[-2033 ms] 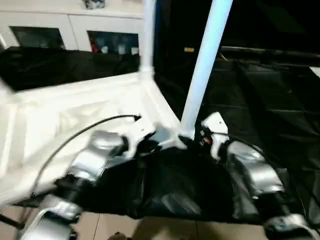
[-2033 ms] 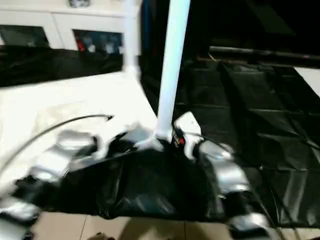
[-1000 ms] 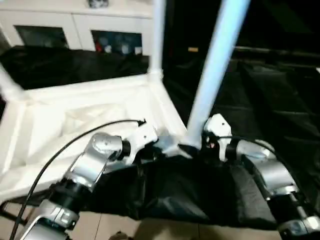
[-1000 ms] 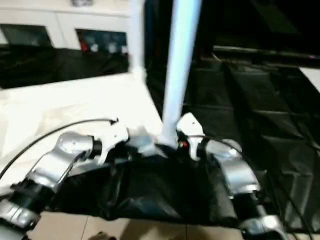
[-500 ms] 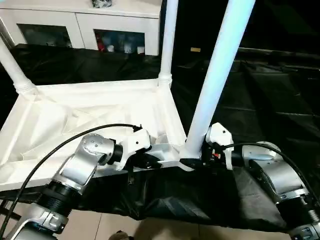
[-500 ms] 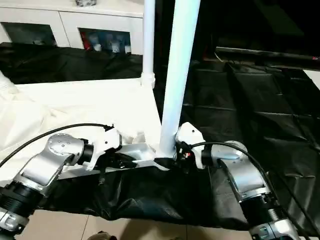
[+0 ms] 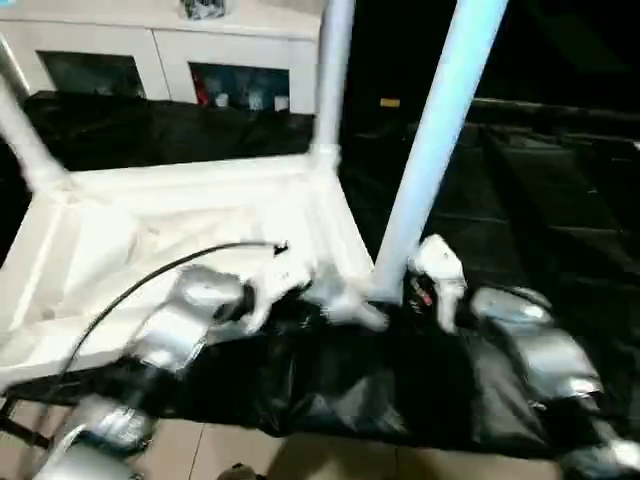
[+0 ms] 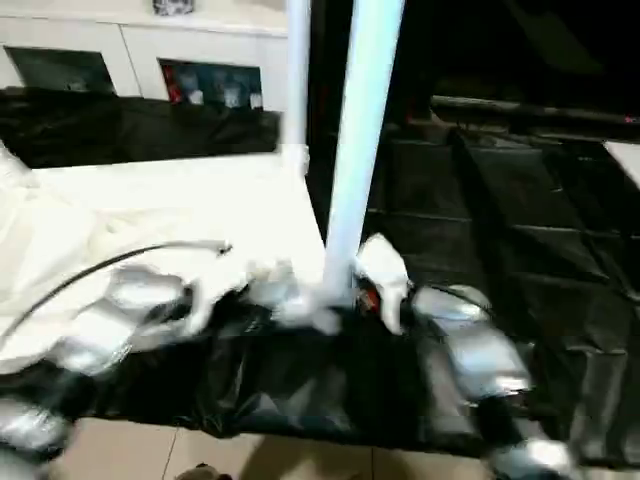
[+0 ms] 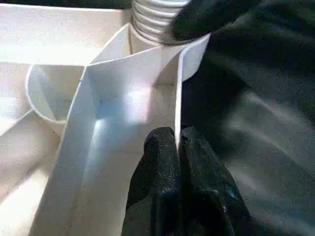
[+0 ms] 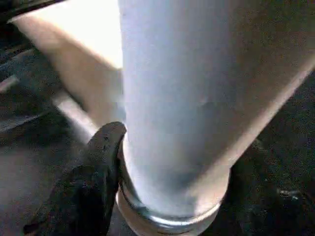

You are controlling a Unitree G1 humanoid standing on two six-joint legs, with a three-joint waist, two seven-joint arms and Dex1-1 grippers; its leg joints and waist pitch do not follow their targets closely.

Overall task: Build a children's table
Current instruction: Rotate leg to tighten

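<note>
The left wrist view shows the left gripper (image 9: 178, 147) pinched shut on the rim of the upturned table top (image 7: 180, 215). In the right wrist view, the right gripper's fingers (image 10: 93, 172) clasp the near leg (image 10: 172, 98) at its socket.

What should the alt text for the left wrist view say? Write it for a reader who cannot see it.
The left end effector is shut on the thin side wall of the upturned white table top, one black finger on each face. Beyond it, the ribbed end of a table leg sits in the corner socket, partly hidden by another black finger.
</note>
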